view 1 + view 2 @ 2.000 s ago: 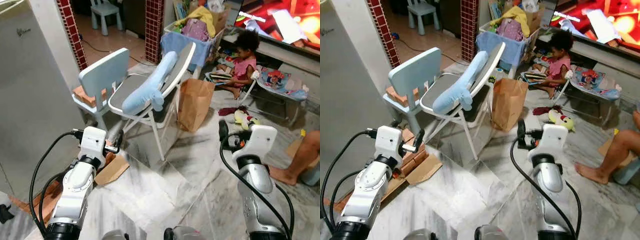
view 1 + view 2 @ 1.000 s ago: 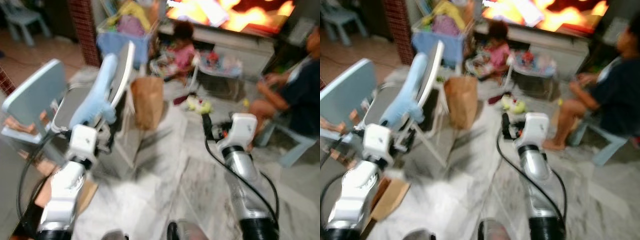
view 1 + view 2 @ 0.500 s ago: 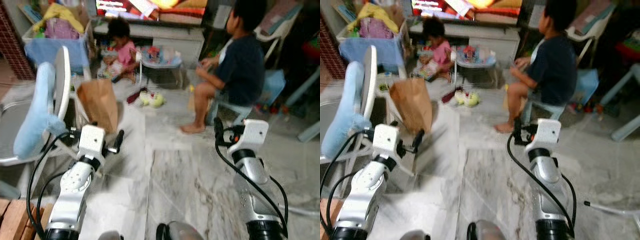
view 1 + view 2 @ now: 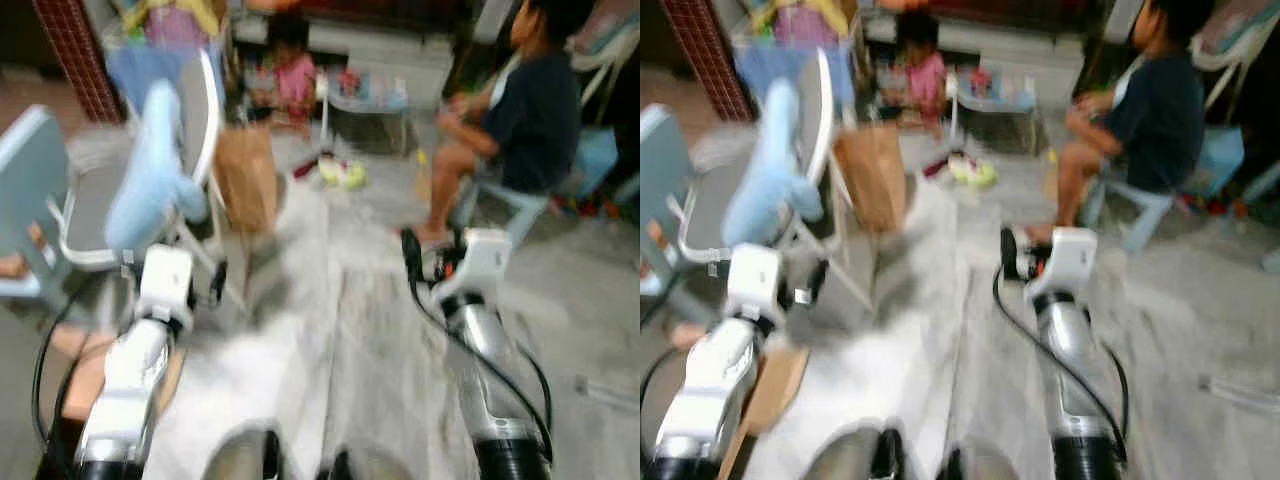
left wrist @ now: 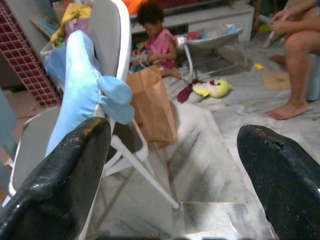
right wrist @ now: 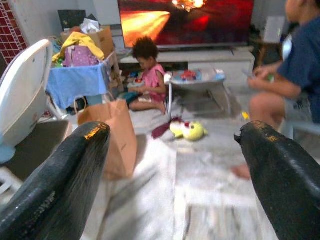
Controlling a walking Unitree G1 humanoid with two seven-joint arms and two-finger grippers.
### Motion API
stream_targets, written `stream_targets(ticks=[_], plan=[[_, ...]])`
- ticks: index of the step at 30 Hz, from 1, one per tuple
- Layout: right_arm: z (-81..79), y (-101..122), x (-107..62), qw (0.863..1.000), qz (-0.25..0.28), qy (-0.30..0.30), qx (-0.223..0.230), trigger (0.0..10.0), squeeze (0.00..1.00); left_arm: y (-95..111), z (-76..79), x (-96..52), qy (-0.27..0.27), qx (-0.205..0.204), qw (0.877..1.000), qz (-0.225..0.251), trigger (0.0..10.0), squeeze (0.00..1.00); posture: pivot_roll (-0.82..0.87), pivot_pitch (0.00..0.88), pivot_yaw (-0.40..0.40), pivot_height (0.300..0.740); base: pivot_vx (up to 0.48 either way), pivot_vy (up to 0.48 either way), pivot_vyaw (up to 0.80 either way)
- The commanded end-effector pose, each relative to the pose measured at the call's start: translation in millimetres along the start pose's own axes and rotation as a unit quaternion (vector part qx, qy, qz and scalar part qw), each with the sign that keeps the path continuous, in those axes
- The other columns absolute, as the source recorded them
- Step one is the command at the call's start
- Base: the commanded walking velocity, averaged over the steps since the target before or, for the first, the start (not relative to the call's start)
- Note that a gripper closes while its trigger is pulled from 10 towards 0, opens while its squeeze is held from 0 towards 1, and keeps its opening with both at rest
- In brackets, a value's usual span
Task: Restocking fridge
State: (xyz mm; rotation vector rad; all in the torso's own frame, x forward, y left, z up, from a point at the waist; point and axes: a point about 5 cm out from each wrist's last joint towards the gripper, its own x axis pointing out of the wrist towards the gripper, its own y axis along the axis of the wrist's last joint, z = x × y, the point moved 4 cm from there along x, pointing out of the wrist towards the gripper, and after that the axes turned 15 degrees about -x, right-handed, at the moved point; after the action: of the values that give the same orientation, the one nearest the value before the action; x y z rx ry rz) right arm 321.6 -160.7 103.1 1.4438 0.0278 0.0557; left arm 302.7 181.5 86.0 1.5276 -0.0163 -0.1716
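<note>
Both grippers, left [image 5: 170,165] and right [image 6: 172,165], ride out front with jaws apart and empty, as the robot turns.

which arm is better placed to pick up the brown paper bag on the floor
Left, probably. The brown paper bag stands beside the folding chair on the robot's left, ahead of the open left gripper. The right gripper, also open and empty, is farther across from it.

No text, label or number can be read on anything here.
</note>
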Motion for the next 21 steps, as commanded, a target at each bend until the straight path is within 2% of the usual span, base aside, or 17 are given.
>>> stream_targets(ticks=[1,10,12,15,18,21], plan=[[3.0,4,0.9,1.0,0.008,-0.004,0.003,10.0,0.0,-1,1.7,1.3,-0.004,0.006,1.0,-0.007,10.0,0.0,0.02,0.061,-0.059,0.74,-0.394,0.277,0.0],[2.0,7,5.3,1.0,0.015,-0.008,0.005,10.0,0.0,4,3.6,7.3,-0.008,0.02,1.0,0.003,10.0,0.0,0.03,0.061,-0.049,0.74,-0.385,0.292,0.0],[2.6,10,6.2,1.0,0.018,-0.012,0.007,10.0,0.0,11,6.9,7.0,-0.027,0.036,0.999,0.016,10.0,0.0,0.03,0.062,-0.046,0.74,0.0,0.0,0.0],[2.7,13,6.9,1.0,0.024,-0.013,0.01,10.0,0.0,13,6.5,7.7,-0.035,0.027,0.999,0.015,10.0,0.0,0.03,0.069,-0.03,0.74,0.0,0.0,0.0],[14.5,10,7.4,0.999,0.023,-0.041,0.014,10.0,0.0,11,-0.7,7.3,-0.034,0.035,0.999,0.01,10.0,0.0,0.04,0.058,-0.016,0.74,0.0,0.0,0.0],[16.3,13,9.2,0.998,0.027,-0.046,0.014,10.0,0.0,13,-2.5,8.5,-0.039,0.039,0.998,0.011,10.0,0.0,0.04,0.051,-0.01,0.74,0.0,0.0,0.0]])
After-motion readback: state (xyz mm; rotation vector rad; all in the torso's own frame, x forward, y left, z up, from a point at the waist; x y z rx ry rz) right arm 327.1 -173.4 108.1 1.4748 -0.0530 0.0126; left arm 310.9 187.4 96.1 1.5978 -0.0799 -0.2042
